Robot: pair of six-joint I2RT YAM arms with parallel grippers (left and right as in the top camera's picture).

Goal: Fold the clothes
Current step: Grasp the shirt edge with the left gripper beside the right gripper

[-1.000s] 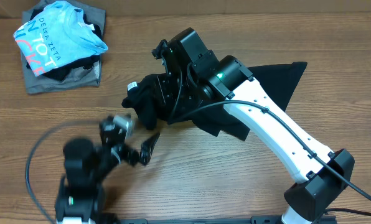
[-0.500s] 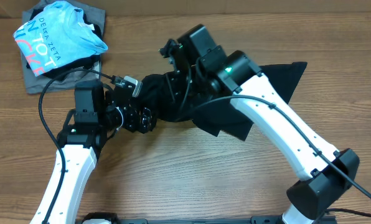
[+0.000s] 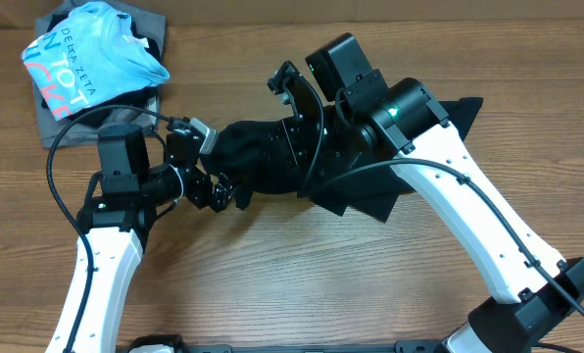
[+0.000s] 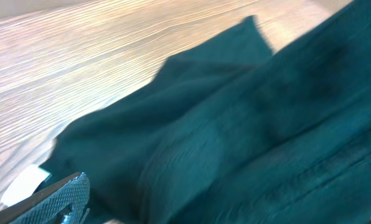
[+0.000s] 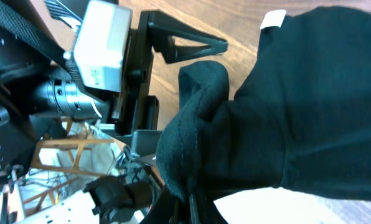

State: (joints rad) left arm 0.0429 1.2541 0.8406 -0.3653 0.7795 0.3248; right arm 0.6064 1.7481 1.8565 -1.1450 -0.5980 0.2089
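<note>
The table (image 3: 302, 294) carries the dark shirt (image 3: 258, 162), which trails from my right fingers off to the far right. The pile of clothes (image 3: 86, 69) sits well beyond my left fingers. My right gripper (image 3: 300, 147) is clenched on a bunched fold of the shirt, and in the wrist view the cloth gathers right into its fingers. In the last second my left gripper (image 3: 221, 191) has swung up from the near side of the table to the shirt's left end, just beside the white label (image 4: 23, 185). Meanwhile the right has drawn the cloth a little rightward. My left fingers (image 4: 58, 196) are still open and have not closed on anything; only one shows, at the hem. I judge the shirt is not yet flat, so this looks like setting up a two-handed spread before any fold.
</note>
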